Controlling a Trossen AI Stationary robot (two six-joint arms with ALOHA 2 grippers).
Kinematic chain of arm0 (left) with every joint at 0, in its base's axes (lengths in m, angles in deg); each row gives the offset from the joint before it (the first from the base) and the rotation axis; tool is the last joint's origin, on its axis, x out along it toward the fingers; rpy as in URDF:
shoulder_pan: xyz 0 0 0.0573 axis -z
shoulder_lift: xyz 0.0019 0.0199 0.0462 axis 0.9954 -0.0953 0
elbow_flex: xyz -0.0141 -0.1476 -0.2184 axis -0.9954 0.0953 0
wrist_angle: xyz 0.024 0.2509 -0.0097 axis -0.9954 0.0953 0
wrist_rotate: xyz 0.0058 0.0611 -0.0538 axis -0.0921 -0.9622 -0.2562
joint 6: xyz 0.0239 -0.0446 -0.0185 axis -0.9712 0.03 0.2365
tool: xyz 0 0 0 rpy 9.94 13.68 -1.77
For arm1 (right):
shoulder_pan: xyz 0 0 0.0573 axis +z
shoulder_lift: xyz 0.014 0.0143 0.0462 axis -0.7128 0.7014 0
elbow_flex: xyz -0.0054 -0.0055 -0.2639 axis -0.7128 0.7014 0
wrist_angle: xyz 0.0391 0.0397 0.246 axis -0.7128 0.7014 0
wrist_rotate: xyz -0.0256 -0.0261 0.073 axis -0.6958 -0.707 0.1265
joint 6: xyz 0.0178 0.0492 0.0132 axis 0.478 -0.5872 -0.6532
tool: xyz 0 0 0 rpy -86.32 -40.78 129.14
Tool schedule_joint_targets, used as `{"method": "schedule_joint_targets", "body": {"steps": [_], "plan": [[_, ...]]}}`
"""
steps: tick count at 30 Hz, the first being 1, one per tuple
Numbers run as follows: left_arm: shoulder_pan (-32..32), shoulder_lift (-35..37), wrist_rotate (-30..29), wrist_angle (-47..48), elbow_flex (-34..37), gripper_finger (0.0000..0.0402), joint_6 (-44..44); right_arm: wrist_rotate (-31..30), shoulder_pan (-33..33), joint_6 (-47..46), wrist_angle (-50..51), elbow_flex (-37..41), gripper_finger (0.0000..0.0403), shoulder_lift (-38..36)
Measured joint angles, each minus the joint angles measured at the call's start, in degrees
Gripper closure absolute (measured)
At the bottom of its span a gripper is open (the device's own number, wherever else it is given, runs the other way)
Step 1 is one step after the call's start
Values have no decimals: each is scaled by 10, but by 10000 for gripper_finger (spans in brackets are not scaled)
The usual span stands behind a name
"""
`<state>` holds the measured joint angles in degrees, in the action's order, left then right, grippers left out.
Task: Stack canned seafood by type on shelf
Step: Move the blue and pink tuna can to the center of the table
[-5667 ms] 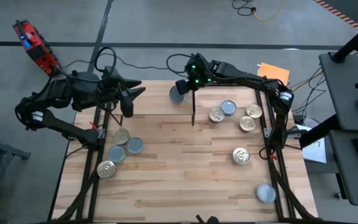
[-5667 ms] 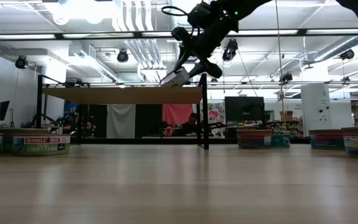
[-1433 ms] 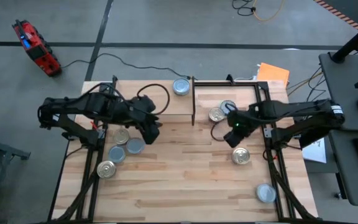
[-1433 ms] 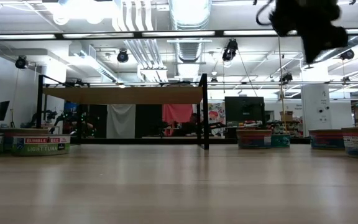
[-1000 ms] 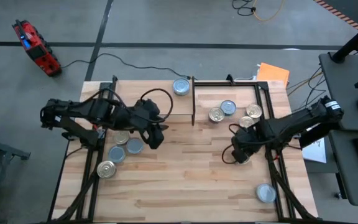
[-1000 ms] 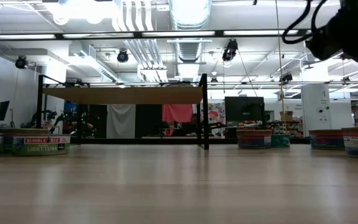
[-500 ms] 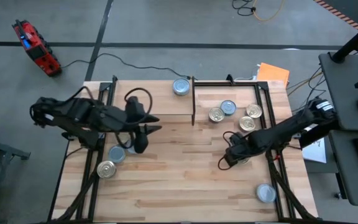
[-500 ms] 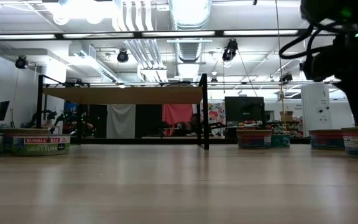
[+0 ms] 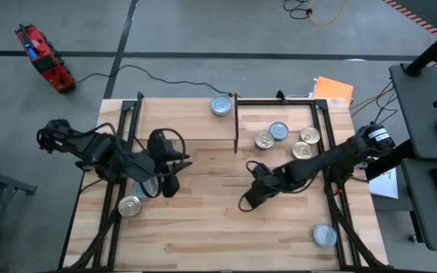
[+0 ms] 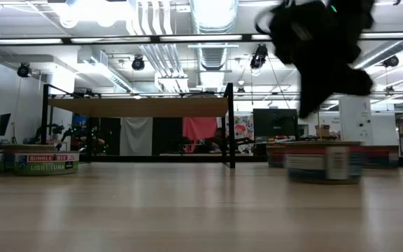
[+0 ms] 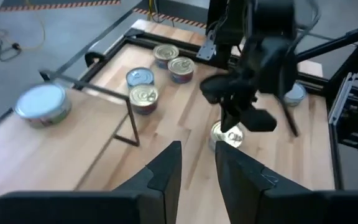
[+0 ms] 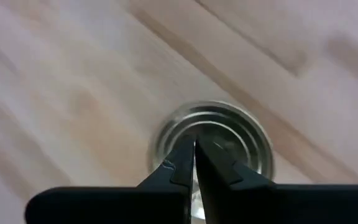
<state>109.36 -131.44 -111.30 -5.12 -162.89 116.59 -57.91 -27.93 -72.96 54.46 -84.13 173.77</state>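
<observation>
A golden-lidded tin (image 12: 229, 134) stands on the tabletop near the middle, also seen in the low view (image 10: 325, 163). My right gripper (image 9: 246, 202) is shut over it. One silver-lidded tin (image 9: 221, 106) stands on the shelf (image 9: 180, 127) at the far side. My left gripper (image 9: 169, 182) hovers over the left group of tins (image 9: 130, 205). Its fingers (image 11: 166, 171) stand a little open with nothing between them. Three golden tins and one silver tin (image 9: 278, 132) stand at the far right. My right gripper has its shut fingertips (image 12: 185, 163) on the lid of the golden tin, by its rim (image 12: 169, 134), slanting down from the table's right. The tin stands upright with its base on the tabletop (image 10: 187, 210). Whether the tips press on the lid or only push the rim, I cannot tell.
The shelf's dark upright end panel (image 9: 236, 129) stands at the far middle. A lone silver tin (image 9: 325, 236) sits at the near right corner. Black frame rails (image 9: 116, 189) run along both sides. Bare wood lies in the near middle (image 9: 218, 235).
My right gripper has swept from the table's far side toward the middle, tipping downward, and the golden tin has slid along the table with it. My left gripper has moved toward the table's near side, over the left group of tins.
</observation>
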Motion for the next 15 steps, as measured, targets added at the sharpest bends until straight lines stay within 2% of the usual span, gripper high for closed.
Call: {"method": "schedule_joint_targets", "body": {"steps": [4,8,11,15], "plan": [[10,10,10,-68,58,325,31,-1,-9,53,48,-62,394,3],[10,20,69,-187,128,325,34,-1,-11,83,124,-106,394,-13],[10,20,100,-255,181,325,52,-1,-10,90,173,-110,394,-34],[6,13,104,-336,260,325,76,-2,-10,92,202,-87,394,-67]]}}
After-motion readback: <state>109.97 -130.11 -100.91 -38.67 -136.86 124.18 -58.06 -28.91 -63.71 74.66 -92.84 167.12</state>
